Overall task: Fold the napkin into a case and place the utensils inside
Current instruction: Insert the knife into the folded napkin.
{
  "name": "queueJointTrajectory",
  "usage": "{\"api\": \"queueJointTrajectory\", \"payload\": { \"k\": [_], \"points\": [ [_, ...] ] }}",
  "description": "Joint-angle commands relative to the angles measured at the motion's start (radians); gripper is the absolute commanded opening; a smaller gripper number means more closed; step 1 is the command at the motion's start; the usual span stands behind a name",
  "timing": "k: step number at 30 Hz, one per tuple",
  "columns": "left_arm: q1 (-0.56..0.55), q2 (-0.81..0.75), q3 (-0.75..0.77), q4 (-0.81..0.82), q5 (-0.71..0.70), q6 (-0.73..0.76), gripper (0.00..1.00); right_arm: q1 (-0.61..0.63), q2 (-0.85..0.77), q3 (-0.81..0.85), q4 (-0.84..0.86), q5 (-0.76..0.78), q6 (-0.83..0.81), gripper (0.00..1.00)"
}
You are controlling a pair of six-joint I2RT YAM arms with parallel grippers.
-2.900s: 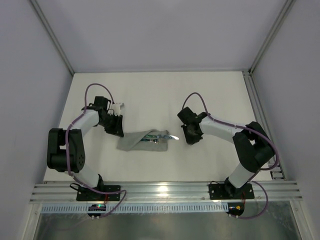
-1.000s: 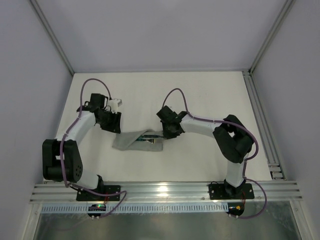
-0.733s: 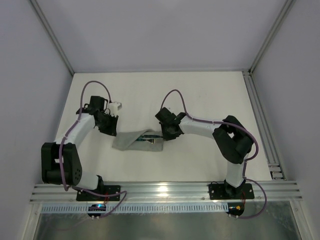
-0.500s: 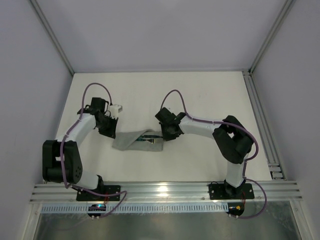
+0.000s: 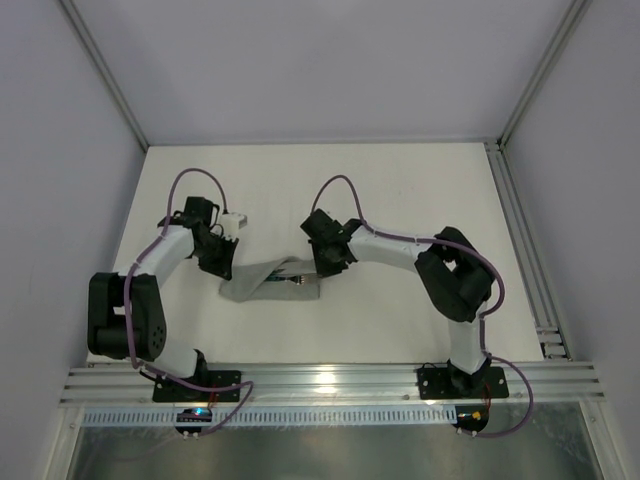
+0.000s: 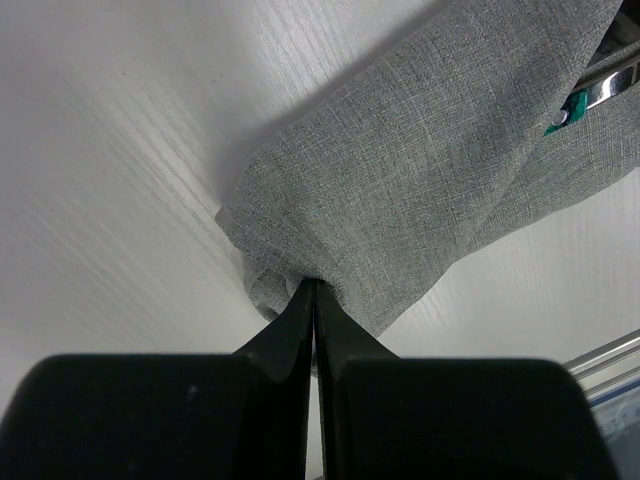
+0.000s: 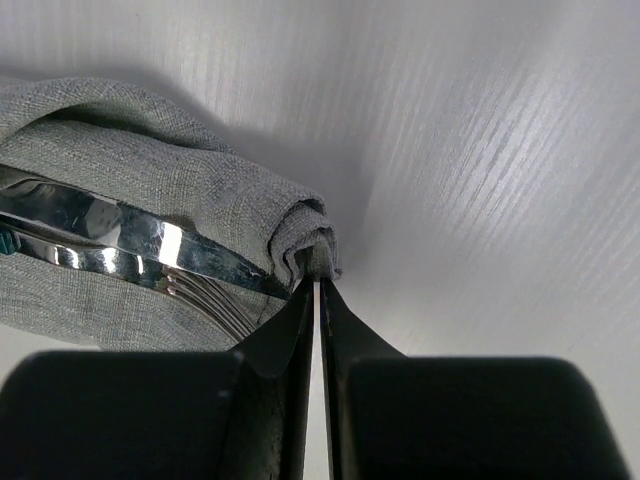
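The napkin (image 5: 262, 284) is lying folded long and narrow on the tabletop (image 5: 420, 190), between the two arms and a little left of centre. The left tool (image 6: 313, 287) is pinching a bunched corner at the napkin's left end, its fingers pressed almost together on the fabric. The right tool (image 7: 315, 268) is pinching a rolled fold at the napkin's right end. The utensils (image 7: 150, 243) are sitting inside the napkin, silver ends poking out by the right tool. A bit of teal handle is showing in the left wrist view.
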Motion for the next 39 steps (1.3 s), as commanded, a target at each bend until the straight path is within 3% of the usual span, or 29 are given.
{"api": "queueJointTrajectory", "payload": {
  "k": [1,16,22,26,35,39],
  "points": [
    [0.006,-0.017,-0.011,0.006,0.032,0.02,0.0,0.01,0.023,0.069,0.007,-0.011,0.007,0.09],
    [0.007,-0.046,0.014,-0.017,0.002,0.023,0.01,0.01,0.072,0.142,0.015,0.024,-0.025,0.09],
    [0.026,-0.096,0.116,-0.071,-0.066,0.038,0.17,0.008,-0.018,0.111,-0.026,0.128,-0.059,0.14],
    [0.039,-0.104,0.139,-0.084,-0.08,0.04,0.18,0.022,-0.086,0.054,0.0,0.196,-0.046,0.14],
    [0.041,-0.089,0.118,-0.071,-0.086,0.035,0.18,0.042,-0.014,0.068,0.027,0.115,-0.029,0.03],
    [0.042,-0.08,0.109,-0.069,-0.101,0.041,0.18,0.047,0.01,0.077,0.027,0.088,-0.022,0.03]
  ]
}}
